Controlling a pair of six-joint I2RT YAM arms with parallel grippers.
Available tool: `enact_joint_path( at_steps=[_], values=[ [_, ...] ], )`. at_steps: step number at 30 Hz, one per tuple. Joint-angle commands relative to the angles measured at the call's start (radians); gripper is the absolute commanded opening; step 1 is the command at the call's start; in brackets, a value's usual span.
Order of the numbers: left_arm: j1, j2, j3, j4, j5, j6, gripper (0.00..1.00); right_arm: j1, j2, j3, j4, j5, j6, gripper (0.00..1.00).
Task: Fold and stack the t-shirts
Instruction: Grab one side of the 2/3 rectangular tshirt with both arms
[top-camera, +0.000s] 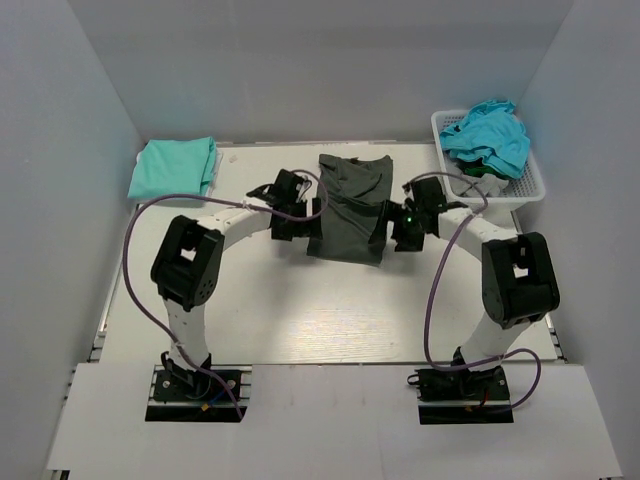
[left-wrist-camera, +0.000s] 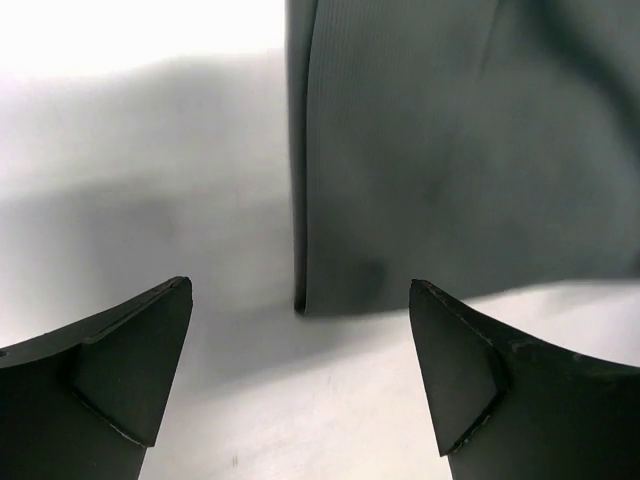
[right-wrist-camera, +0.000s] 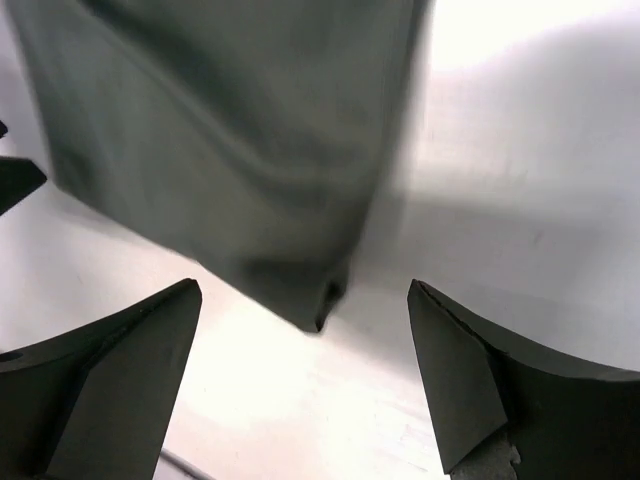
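Both grippers are open wide and hold nothing. In the top view the left gripper (top-camera: 312, 222) is just beside the left edge of the dark shirt (top-camera: 352, 205), and the right gripper (top-camera: 392, 228) is just beside its right edge. Both are by the lower corners, and neither is closer. The shirt lies mid-frame, its long way running top to bottom. I count one dark shirt and one mint-green shirt (top-camera: 173, 166) at upper left. A turquoise heap (top-camera: 488, 135) fills the basket (top-camera: 530, 190) at upper right, too bunched to count.
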Motion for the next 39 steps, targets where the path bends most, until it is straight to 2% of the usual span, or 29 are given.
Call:
enact_joint_path(
  at_steps=[1,3,5,7,8,9,10,11,12,19,21,22,23,26,28,31,33,37,39],
  values=[
    [-0.006,-0.094,-0.094,0.049,0.068,-0.037,1.00,0.015,-0.043,-0.107,0.048,-0.083,0.047,0.90],
    [-0.006,-0.094,-0.120,0.062,0.105,-0.046,1.00,0.025,-0.036,-0.127,0.057,-0.084,0.084,0.90],
    [-0.015,-0.065,-0.140,0.088,0.116,-0.046,0.96,0.029,-0.023,-0.157,0.085,-0.060,0.099,0.90],
    [-0.015,-0.044,-0.151,0.123,0.142,-0.067,0.84,0.029,-0.010,-0.157,0.085,-0.046,0.105,0.85],
    [-0.015,-0.018,-0.151,0.123,0.153,-0.067,0.80,0.032,0.003,-0.140,0.083,-0.049,0.110,0.80],
    [-0.015,-0.008,-0.151,0.123,0.162,-0.067,0.77,0.032,0.003,-0.144,0.089,-0.054,0.110,0.78],
    [-0.024,-0.008,-0.151,0.123,0.162,-0.067,0.69,0.034,0.004,-0.149,0.095,-0.052,0.117,0.76],
    [-0.024,-0.008,-0.165,0.138,0.162,-0.067,0.66,0.037,0.006,-0.164,0.100,-0.057,0.125,0.72],
    [-0.033,-0.008,-0.186,0.155,0.171,-0.076,0.58,0.038,0.003,-0.167,0.106,-0.057,0.131,0.65],
    [-0.052,-0.017,-0.232,0.178,0.171,-0.095,0.42,0.038,0.039,-0.200,0.168,-0.032,0.168,0.46],
    [-0.052,0.004,-0.222,0.178,0.159,-0.095,0.32,0.040,0.056,-0.200,0.197,-0.034,0.177,0.43],
    [-0.052,0.004,-0.222,0.169,0.147,-0.095,0.21,0.040,0.067,-0.200,0.210,-0.026,0.177,0.41],
    [-0.052,0.015,-0.210,0.157,0.147,-0.095,0.15,0.042,0.072,-0.200,0.221,-0.022,0.180,0.38],
    [-0.061,0.027,-0.173,0.123,0.124,-0.095,0.00,0.038,0.086,-0.187,0.224,-0.014,0.167,0.15],
    [-0.061,0.024,-0.173,0.085,0.115,-0.095,0.00,0.041,0.076,-0.189,0.205,-0.026,0.159,0.00],
    [-0.061,-0.036,-0.183,0.021,0.087,-0.095,0.00,0.043,0.003,-0.209,0.128,-0.055,0.113,0.00],
    [-0.070,-0.135,-0.220,-0.070,0.066,-0.095,0.00,0.049,-0.060,-0.220,0.039,-0.123,0.056,0.00],
    [-0.081,-0.338,-0.265,-0.213,0.111,-0.058,0.00,0.054,-0.268,-0.210,-0.290,-0.236,-0.071,0.00],
    [-0.081,-0.437,-0.265,-0.292,0.150,-0.038,0.00,0.052,-0.315,-0.198,-0.360,-0.288,-0.100,0.00]
  ],
)
